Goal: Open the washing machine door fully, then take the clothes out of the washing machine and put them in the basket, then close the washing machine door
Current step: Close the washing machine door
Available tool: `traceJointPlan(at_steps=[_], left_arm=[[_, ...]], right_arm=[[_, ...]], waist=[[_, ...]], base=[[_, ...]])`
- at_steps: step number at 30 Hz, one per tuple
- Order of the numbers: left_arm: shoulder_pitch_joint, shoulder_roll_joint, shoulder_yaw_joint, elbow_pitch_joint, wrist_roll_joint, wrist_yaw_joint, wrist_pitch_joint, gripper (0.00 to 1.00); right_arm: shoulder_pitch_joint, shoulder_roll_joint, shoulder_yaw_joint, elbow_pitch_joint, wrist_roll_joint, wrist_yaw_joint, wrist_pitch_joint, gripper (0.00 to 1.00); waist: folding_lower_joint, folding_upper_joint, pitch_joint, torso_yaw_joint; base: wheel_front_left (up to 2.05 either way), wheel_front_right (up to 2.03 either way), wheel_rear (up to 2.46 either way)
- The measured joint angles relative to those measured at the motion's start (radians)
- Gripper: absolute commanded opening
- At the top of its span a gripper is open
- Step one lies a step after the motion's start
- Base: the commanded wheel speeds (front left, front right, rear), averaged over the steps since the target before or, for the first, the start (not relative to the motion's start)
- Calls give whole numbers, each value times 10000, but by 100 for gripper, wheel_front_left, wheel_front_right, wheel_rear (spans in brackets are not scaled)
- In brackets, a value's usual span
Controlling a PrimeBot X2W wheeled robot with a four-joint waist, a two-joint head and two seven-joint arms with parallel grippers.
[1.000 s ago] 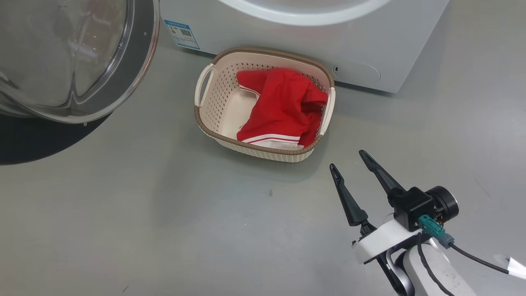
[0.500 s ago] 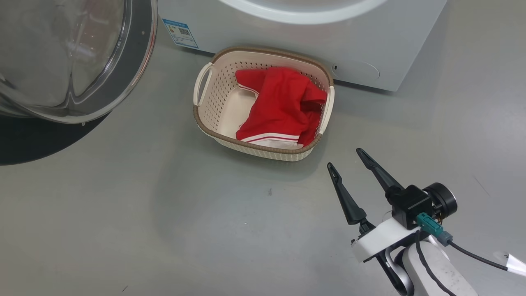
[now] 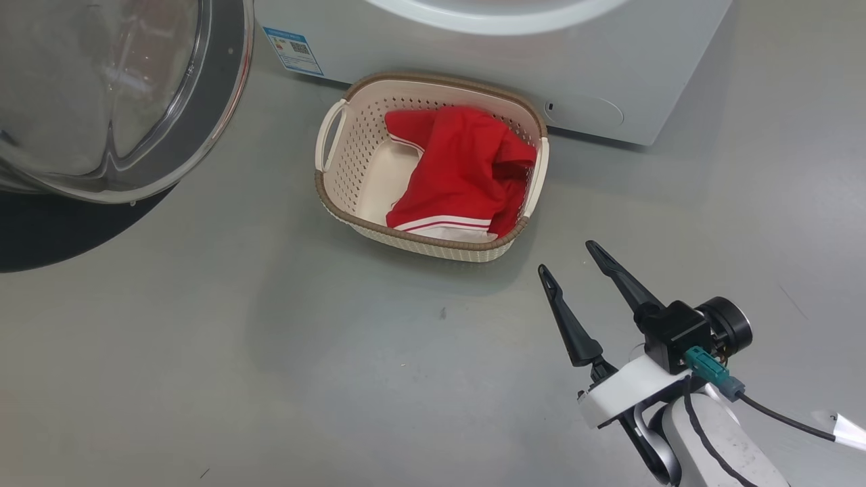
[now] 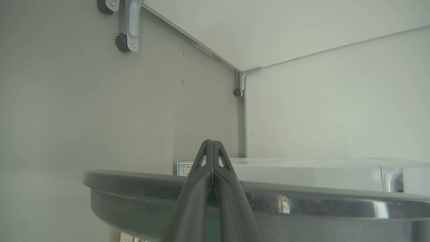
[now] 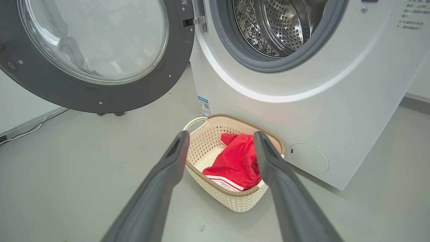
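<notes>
While my right pincer [image 3: 567,258] hangs spread and empty above the floor [image 3: 270,352], my left pincer [image 4: 212,144] is pressed together at the rim of the washing machine door [image 3: 226,101], which stands wide open. I cannot tell whether it touches. Beyond the right pincer, the clothes [image 3: 460,169] lie in the basket [image 3: 433,80], just in front of the washing machine [image 3: 643,67].

Door [image 5: 95,50] open; red clothes [image 3: 460,169] in basket [image 3: 352,169].

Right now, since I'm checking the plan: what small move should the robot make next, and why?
Probably swing the washing machine door shut with the left gripper: its shut fingers sit by the door's rim, the clothes lie in the basket, and the visible drum looks empty.
</notes>
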Motion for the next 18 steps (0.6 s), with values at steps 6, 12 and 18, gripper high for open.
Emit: traceJointPlan(at_steps=[6, 12, 18], left_arm=[[-91, 98, -21, 165, -69, 75, 357, 0], [-211, 119, -8, 257, -288, 75, 631, 0], [-375, 104, -15, 364, -410, 52, 1101, 0]], right_arm=[[-98, 0, -6, 29, 0, 8, -4, 100], [-104, 2, -10, 54, 0, 8, -12, 100], [-106, 8, -12, 119, 2, 8, -12, 100]], waist=[[0, 0, 12, -40], [0, 0, 5, -52], [0, 0, -31, -47]], base=[[0, 0, 0], [0, 0, 0], [0, 0, 0]])
